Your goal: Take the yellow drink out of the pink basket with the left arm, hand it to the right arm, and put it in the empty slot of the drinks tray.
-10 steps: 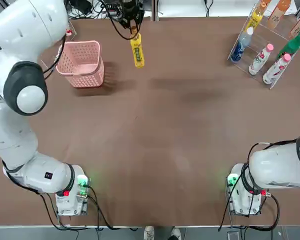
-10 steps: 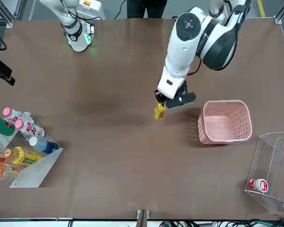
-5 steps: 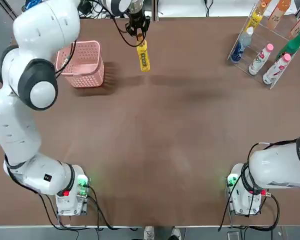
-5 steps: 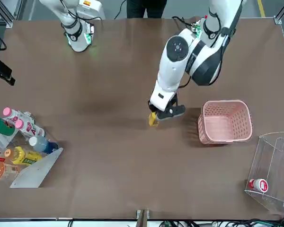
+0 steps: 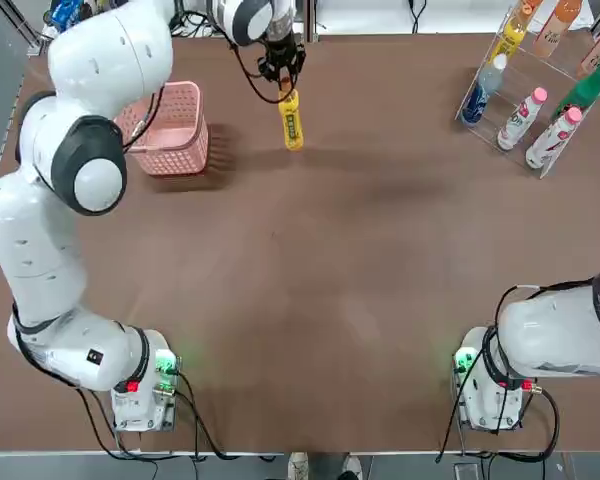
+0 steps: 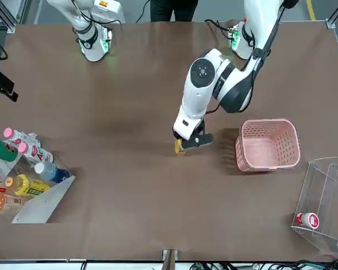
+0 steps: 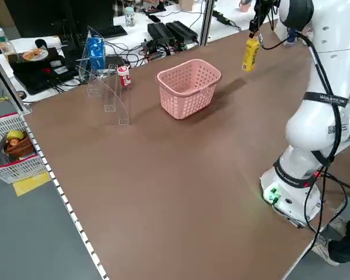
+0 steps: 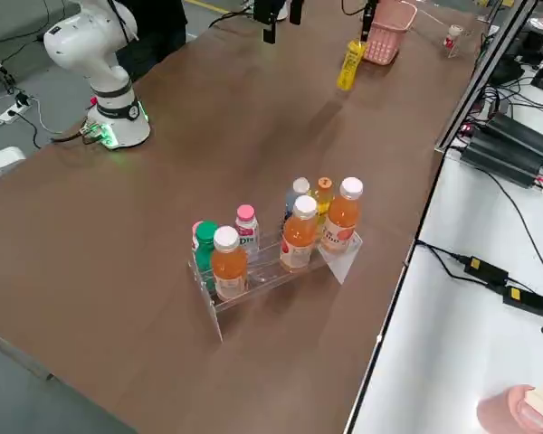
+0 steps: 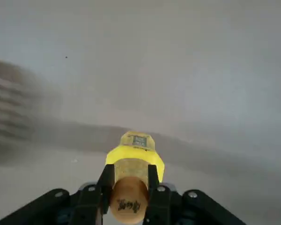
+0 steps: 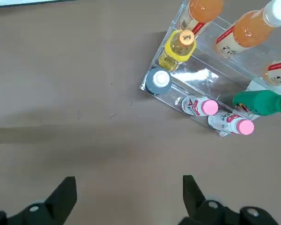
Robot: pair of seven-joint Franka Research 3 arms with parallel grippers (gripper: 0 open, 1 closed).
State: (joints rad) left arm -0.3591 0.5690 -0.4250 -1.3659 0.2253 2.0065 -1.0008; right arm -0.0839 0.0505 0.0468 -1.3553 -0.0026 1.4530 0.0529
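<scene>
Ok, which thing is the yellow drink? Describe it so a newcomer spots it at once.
On the brown table, find the pink basket. Just beside it, toward the drinks tray, the left gripper holds the yellow drink by its orange-brown cap end. The tray's yellow bottle stands among others; this one hangs alone.

At the top view's twelve o'clock, the left claw (image 5: 280, 68) covers the cap end of the yellow drink (image 5: 292, 125), its label lettering too small to read. At one to two o'clock, the picture's edge crops the drinks tray (image 5: 510, 110). In the front view, the edge slices the right claw (image 6: 2, 85) at ten o'clock, the clear rack (image 6: 321, 197) at four, and a person (image 6: 174, 8) at twelve.
</scene>
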